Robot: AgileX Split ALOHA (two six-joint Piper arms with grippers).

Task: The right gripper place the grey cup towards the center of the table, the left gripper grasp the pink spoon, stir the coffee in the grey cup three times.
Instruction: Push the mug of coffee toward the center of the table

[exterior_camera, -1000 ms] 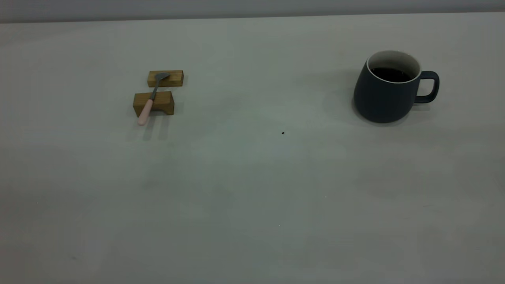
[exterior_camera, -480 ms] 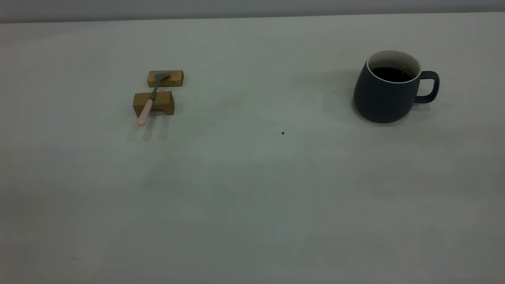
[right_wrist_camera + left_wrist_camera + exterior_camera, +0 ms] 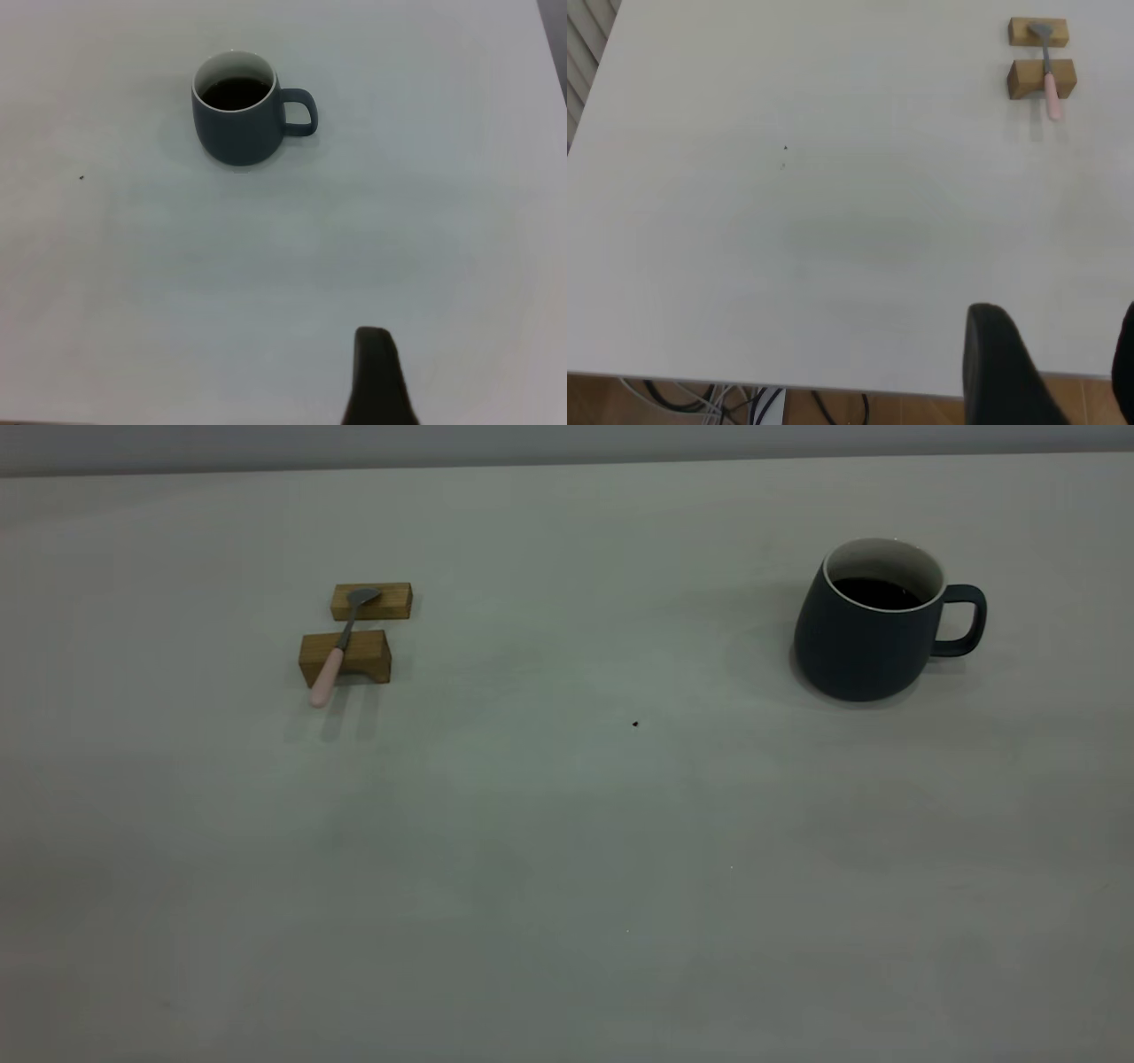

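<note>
The grey cup (image 3: 864,638) stands at the table's (image 3: 567,824) far right, handle pointing right, with dark coffee (image 3: 877,592) inside; it also shows in the right wrist view (image 3: 237,119). At the far left, the pink spoon (image 3: 335,654) lies across two wooden blocks; the left wrist view has the spoon (image 3: 1050,75) far off. Neither gripper appears in the exterior view. My left gripper (image 3: 1057,319) hangs open over the table's near edge, holding nothing. My right gripper (image 3: 490,345) is open and well back from the cup; only one of its fingers (image 3: 376,376) shows.
Two brown wooden blocks (image 3: 371,600) (image 3: 354,651) carry the spoon. A tiny dark speck (image 3: 635,724) marks the table's middle. Cables (image 3: 700,398) and a wooden floor lie beyond the table edge below the left gripper.
</note>
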